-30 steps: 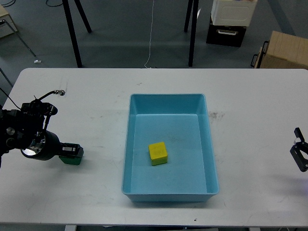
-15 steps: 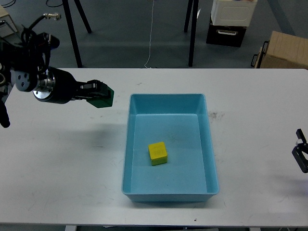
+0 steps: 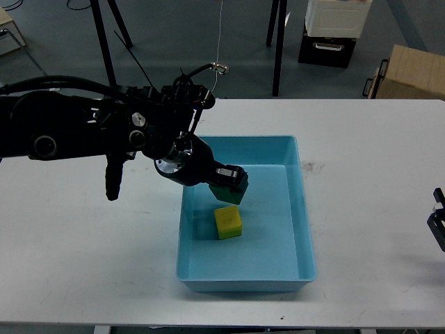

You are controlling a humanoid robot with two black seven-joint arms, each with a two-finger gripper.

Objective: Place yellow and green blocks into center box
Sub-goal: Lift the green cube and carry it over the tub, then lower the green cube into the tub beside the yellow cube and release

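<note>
Left hand (image 3: 229, 182): clamped on the green block (image 3: 224, 193), above the box (image 3: 304, 209) interior
Yellow block (image 3: 228, 222): in the box, just below the green one
Right hand (image 3: 438, 226): far from the box; grip unclear

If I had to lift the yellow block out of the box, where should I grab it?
Come straight down on the yellow block and pinch two opposite side faces. It lies flat on the blue box floor, away from the walls, though the left claw with the green block hangs above it.

left arm (image 3: 76, 132): black, bulky | silver wrist disc | thin looping cables
</note>
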